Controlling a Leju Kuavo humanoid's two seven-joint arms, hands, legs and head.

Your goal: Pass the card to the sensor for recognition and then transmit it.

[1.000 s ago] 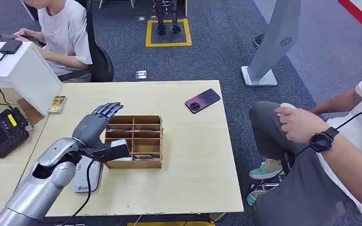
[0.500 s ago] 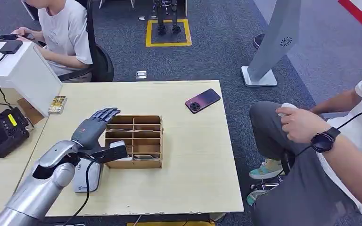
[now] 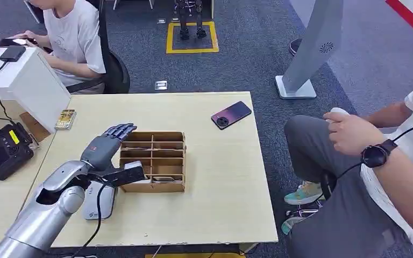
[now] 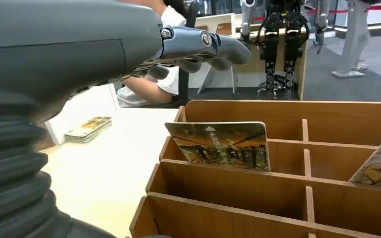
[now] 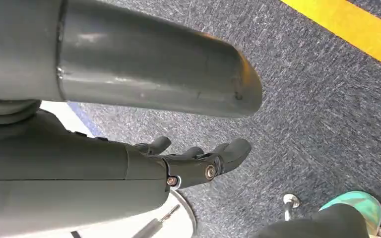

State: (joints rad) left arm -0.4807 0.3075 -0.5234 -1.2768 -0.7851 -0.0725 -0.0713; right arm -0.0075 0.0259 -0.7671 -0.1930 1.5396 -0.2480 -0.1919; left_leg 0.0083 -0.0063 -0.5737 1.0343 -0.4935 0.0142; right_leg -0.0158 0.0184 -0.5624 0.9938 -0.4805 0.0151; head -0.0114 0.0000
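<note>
the left hand (image 3: 106,146) hovers at the far-left corner of the wooden box (image 3: 154,161) on the tabletop (image 3: 215,177), fingers (image 4: 213,47) spread and holding nothing. the card (image 4: 221,144) stands upright in a slot, hard against a divider. a shallow reach could tip it flat or shove the light box. the right hand (image 5: 188,163) hangs empty, its fingers loosely curled.

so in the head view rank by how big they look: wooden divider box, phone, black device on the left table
1. wooden divider box
2. black device
3. phone

The phone lies farther from the camera, so its rank is less sure.
</note>
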